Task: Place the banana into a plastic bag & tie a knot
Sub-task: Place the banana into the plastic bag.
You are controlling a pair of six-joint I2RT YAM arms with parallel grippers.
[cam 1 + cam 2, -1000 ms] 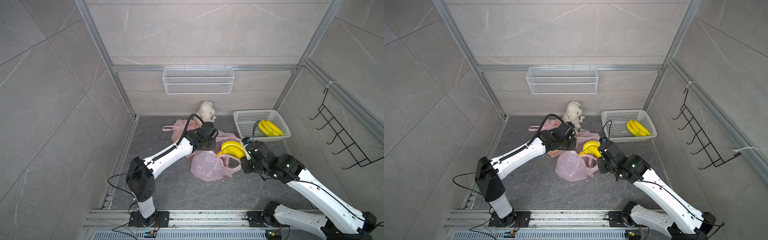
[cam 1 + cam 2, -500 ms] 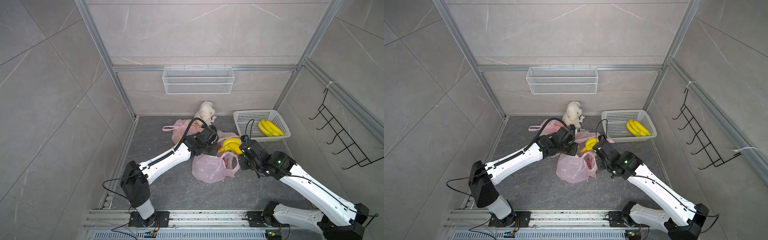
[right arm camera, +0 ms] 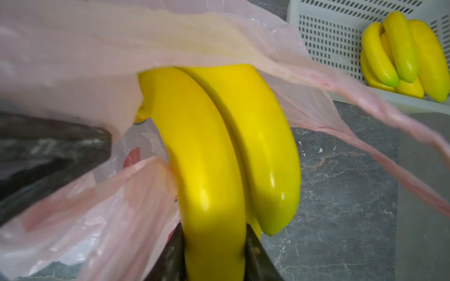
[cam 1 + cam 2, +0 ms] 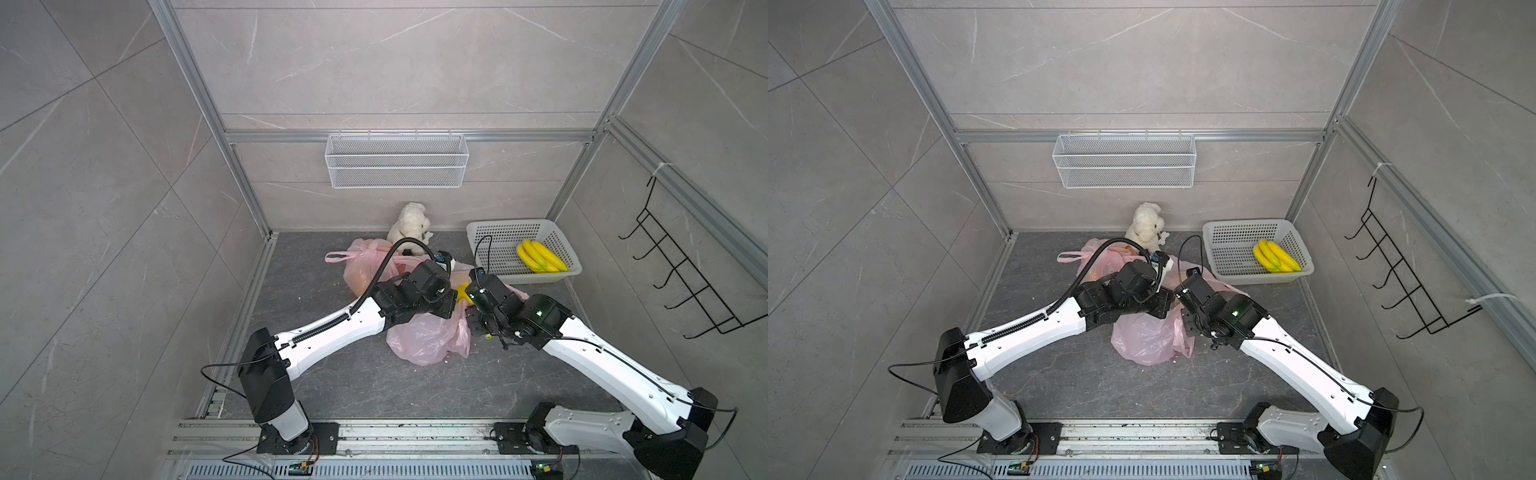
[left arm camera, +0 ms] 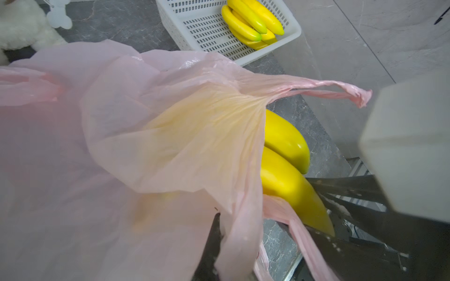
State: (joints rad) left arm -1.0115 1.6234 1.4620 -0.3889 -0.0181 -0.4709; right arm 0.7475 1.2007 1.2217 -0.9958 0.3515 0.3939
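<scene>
A yellow banana bunch (image 3: 207,146) is clamped between the fingers of my right gripper (image 3: 214,233), which is shut on it. The bunch's far end lies under the film of the pink plastic bag (image 5: 121,146), at the bag's mouth. In both top views only a sliver of the banana (image 4: 461,289) shows between the two wrists. My left gripper (image 5: 224,243) is shut on the bag's rim and holds it lifted. The bag's body (image 4: 424,336) rests on the floor below both wrists. One bag handle (image 5: 341,90) hangs free.
A white basket (image 4: 511,224) at the back right holds another banana bunch (image 4: 540,255). Behind the left wrist lies a second pink bag (image 4: 365,266), with a white plush toy (image 4: 409,220) beyond it. The back wall carries a wire shelf (image 4: 397,166), the right wall a black hook rack (image 4: 685,282).
The left gripper has drawn the bag's rim over the banana, so the bunch is now mostly covered. The left wrist has shifted right over the bag, close to the right wrist.
</scene>
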